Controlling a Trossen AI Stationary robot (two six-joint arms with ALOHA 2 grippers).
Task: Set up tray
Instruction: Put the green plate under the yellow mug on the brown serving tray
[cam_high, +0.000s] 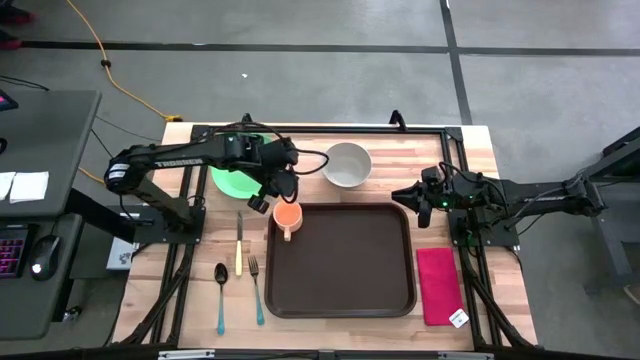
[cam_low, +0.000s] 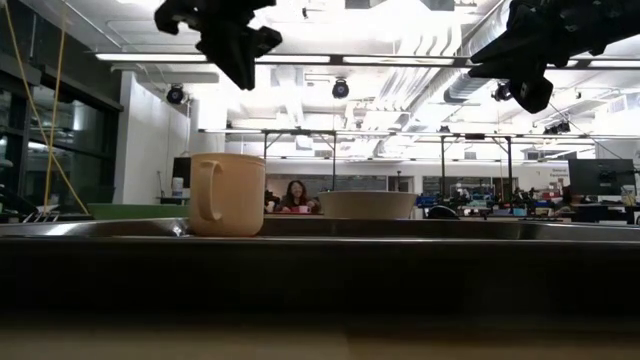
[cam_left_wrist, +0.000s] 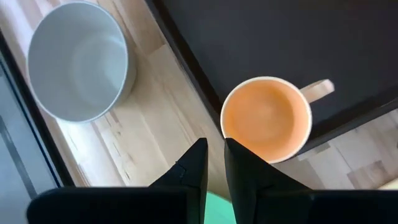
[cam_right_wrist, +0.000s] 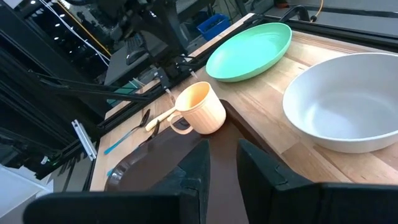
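The dark-brown tray (cam_high: 350, 270) lies in the middle of the table. An orange cup (cam_high: 287, 214) stands upright on its base in the tray's far-left corner (cam_left_wrist: 267, 118). My left gripper (cam_high: 262, 203) hangs in the air just left of the cup, above the table beside the tray. It points down with its fingers slightly open and holds nothing. My right gripper (cam_high: 405, 195) waits raised off the tray's far-right corner, slightly open. The low view shows both grippers well above the cup (cam_low: 227, 194).
A green plate (cam_high: 232, 180) lies under the left arm and a white bowl (cam_high: 347, 164) sits beyond the tray's far edge. A knife (cam_high: 239, 245), fork (cam_high: 256, 290) and spoon (cam_high: 221, 295) lie left of the tray. A red-pink napkin (cam_high: 438, 286) lies to its right.
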